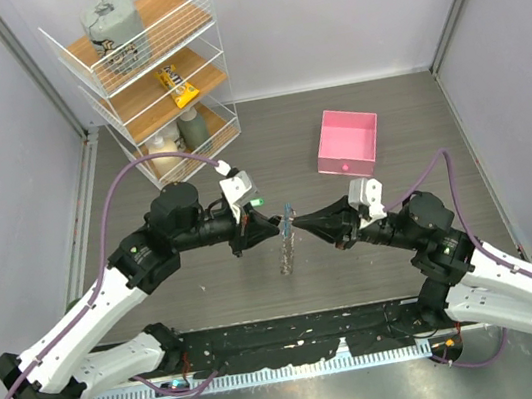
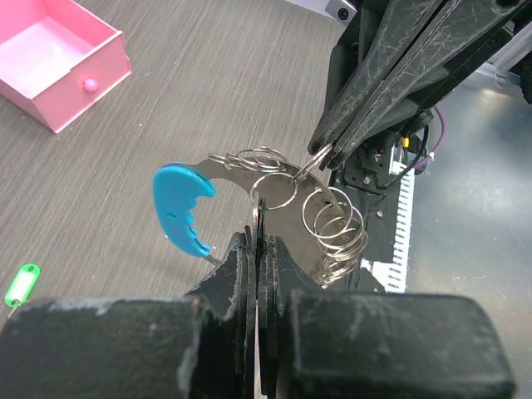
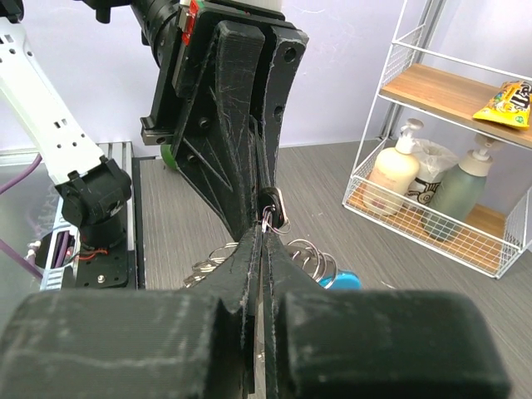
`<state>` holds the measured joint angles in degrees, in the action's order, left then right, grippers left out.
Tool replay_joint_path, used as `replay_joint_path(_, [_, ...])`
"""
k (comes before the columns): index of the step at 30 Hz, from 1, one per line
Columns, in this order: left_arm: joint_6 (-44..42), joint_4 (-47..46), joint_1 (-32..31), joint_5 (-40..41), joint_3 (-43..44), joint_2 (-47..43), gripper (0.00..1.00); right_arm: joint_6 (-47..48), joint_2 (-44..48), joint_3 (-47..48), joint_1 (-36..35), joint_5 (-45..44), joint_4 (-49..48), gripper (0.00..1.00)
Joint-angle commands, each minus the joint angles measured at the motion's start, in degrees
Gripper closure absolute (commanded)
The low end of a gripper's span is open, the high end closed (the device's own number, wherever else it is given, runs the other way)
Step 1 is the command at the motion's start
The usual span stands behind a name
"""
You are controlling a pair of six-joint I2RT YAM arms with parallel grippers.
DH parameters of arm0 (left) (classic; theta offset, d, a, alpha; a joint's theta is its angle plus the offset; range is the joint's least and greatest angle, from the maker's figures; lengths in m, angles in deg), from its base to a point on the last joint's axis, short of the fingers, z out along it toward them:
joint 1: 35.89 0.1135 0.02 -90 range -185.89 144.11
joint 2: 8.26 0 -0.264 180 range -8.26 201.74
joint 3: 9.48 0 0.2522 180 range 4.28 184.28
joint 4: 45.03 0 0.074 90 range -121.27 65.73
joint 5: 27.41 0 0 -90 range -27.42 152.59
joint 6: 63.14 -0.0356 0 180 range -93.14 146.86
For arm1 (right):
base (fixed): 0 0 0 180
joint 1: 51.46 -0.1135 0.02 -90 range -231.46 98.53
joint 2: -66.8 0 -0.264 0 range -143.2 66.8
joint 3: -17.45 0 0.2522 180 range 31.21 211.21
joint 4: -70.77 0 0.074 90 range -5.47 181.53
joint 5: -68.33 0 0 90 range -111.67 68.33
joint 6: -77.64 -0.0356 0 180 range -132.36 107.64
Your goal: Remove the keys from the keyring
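We hold the keyring (image 1: 285,227) in mid-air between both arms. The left gripper (image 1: 272,223) is clamped on it and the right gripper (image 1: 300,224) pinches a small ring (image 2: 309,166) — so the keys (image 1: 285,255) hang free above the table (image 1: 206,270), probably for pulling apart.

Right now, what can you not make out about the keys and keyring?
- Top view: keys too small and blurred to count.
- Left wrist: left gripper hides what it clamps; keyring partly behind it.
- Right wrist: right gripper covers most rings.
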<state>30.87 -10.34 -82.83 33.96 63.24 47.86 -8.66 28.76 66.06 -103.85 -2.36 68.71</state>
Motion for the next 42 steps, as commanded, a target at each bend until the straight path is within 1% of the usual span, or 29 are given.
replay_joint_path(1, [-0.58,-0.10,0.00,1.46,1.33,-0.31,1.00,-0.54,1.74,0.66,-0.09,1.61,-4.23,0.95])
replay_joint_path(12, [0.38,0.25,0.09,1.99,2.21,0.13,1.00,-0.10,3.24,-0.40,-0.09,3.28,-4.66,0.95])
replay_joint_path(21, [0.73,-0.71,0.09,-0.38,1.33,0.75,1.00,-2.39,5.00,-1.36,-0.09,-1.64,-7.21,0.95])
replay_joint_path(29, [1.09,1.83,0.62,0.59,3.96,2.06,1.00,-1.24,4.64,-3.03,-0.09,5.55,-9.85,0.95])
replay_joint_path(30, [1.17,2.62,0.88,0.15,4.49,2.76,1.00,-1.50,4.56,-3.38,-0.09,5.91,-10.72,0.95])
replay_joint_path(32, [1.17,3.15,1.15,-1.69,5.02,3.82,1.00,-2.38,4.82,-3.56,-0.09,3.82,-11.69,0.95])
replay_joint_path(36, [2.58,0.52,1.15,-3.89,3.53,4.53,1.00,-2.91,4.64,-3.47,-0.09,2.22,-13.01,0.95])
replay_joint_path(42, [2.93,0.51,1.06,-5.22,4.41,6.72,1.00,-3.18,2.28,-2.51,-0.09,6.25,-14.25,0.95])
